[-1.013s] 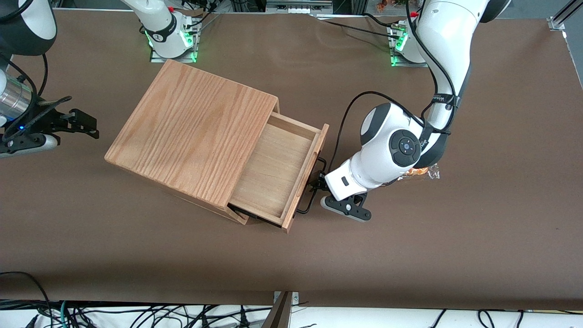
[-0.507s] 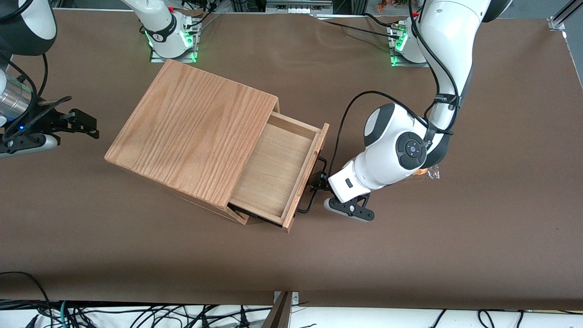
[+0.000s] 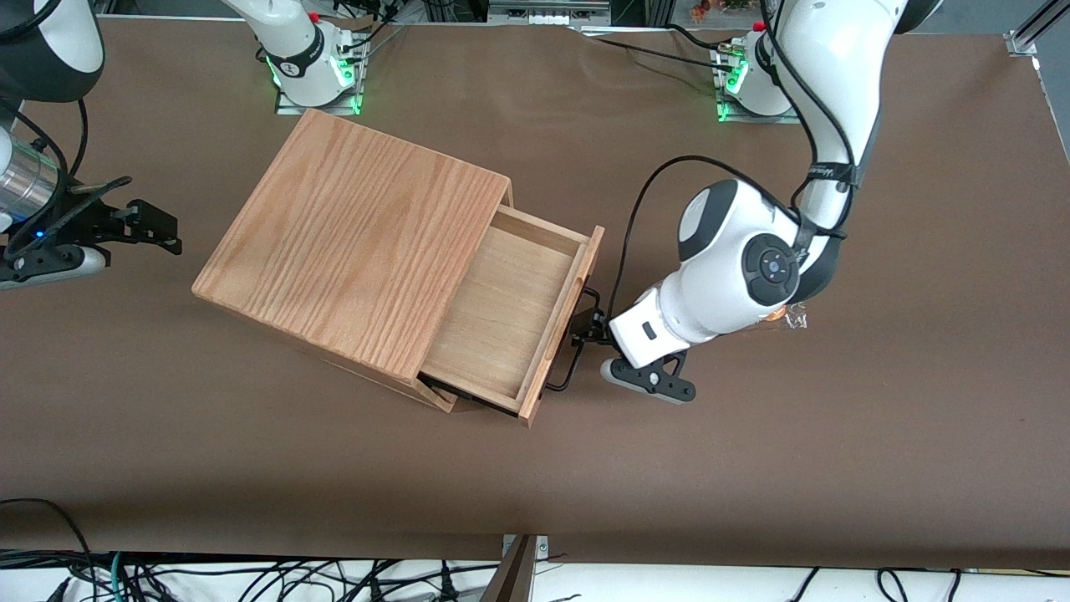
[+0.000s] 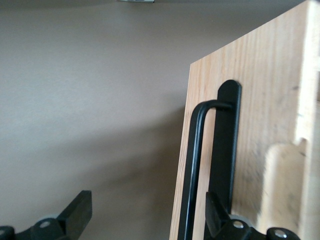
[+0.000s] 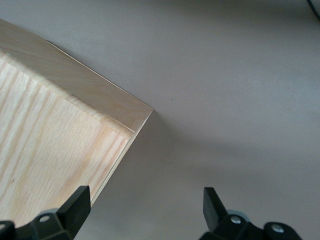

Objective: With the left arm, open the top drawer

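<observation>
Drawer's out: top drawer (image 3: 510,313) stands well open, my gripper (image 3: 595,329) spread wide around its bar handle (image 4: 192,170), and a crooked retreat could snag one finger (image 4: 216,217), I reckon.

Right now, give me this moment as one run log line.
task: open top drawer | top drawer: pulled out, floor bare | gripper: open, straddling handle, in front of drawer | left arm: low at drawer front

A bread roll in a crinkled clear wrapper (image 3: 786,315) lies on the brown table (image 3: 919,401), toward the working arm's end.
</observation>
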